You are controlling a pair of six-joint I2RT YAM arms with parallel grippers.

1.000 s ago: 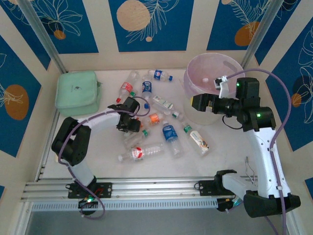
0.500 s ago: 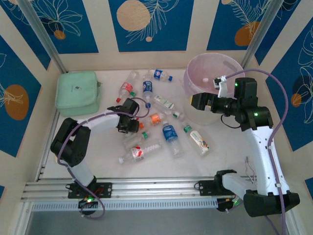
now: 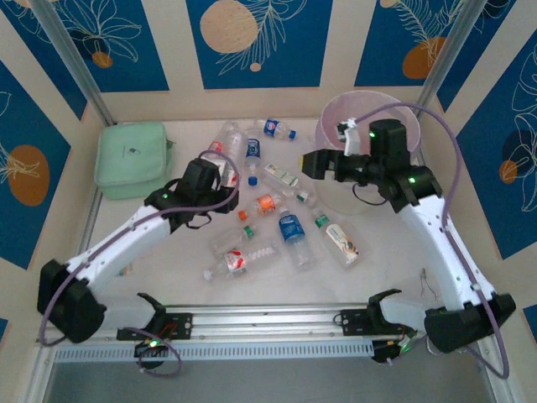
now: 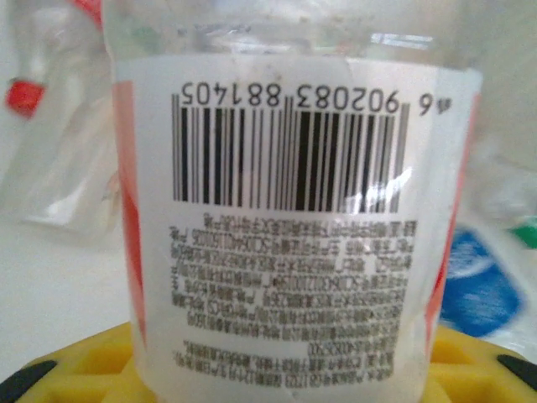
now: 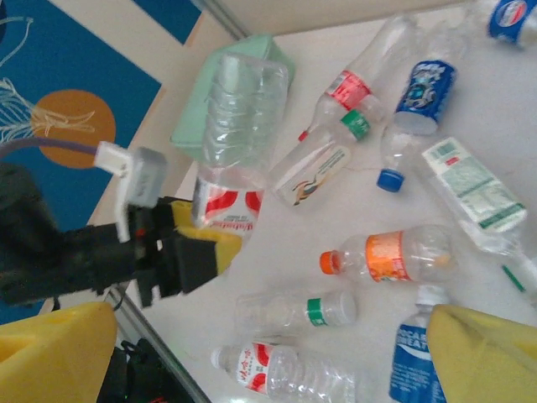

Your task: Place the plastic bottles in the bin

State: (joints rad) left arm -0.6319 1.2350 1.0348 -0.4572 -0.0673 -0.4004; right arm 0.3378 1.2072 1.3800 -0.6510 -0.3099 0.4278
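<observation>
White tabletop (image 3: 377, 252) carries the loose plastic bottles (image 3: 291, 228), scattered left of the bin (image 3: 367, 95) at the far right. One red-labelled bottle (image 5: 228, 126) stands upright, apparently clear of the surface, its neck end clamped in the left gripper (image 5: 216, 231) jaws. Right gripper (image 3: 312, 164) hovers beside the bin, jaws spread wide, holding nothing.

Cream walls (image 3: 338, 50) with blue panels (image 3: 285, 50), orange discs (image 3: 228, 25) and white leaf outlines enclose a white tabletop (image 3: 386, 269).
</observation>
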